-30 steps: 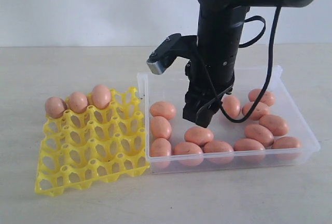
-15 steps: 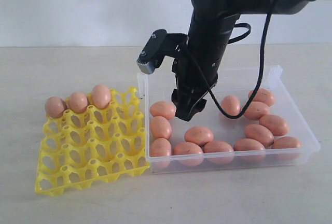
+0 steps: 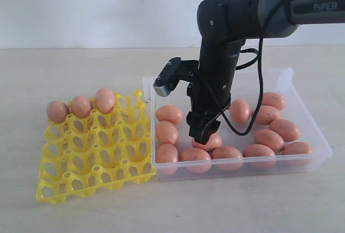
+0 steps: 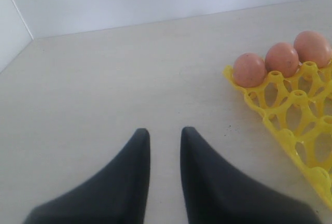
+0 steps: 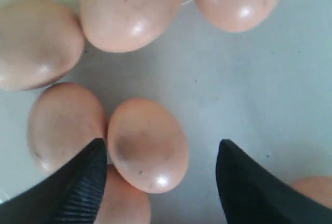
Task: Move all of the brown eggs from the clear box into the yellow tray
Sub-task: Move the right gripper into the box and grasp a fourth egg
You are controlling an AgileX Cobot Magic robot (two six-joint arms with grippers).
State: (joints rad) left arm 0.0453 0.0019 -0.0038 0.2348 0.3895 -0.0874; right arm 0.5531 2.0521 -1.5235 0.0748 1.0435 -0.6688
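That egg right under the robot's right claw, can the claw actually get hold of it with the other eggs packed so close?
Probably yes. The right gripper stands open astride the egg, with bare box floor beside one finger. The other finger is tight against a neighbouring egg, which it may nudge.

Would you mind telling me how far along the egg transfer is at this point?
Done: three brown eggs sit in the far row of the bright yellow lattice egg tray. In hand: the right gripper is open and empty, lowered around one brown egg in the clear plastic box. Left: the many eggs lying in the box; the left gripper hangs over bare table.
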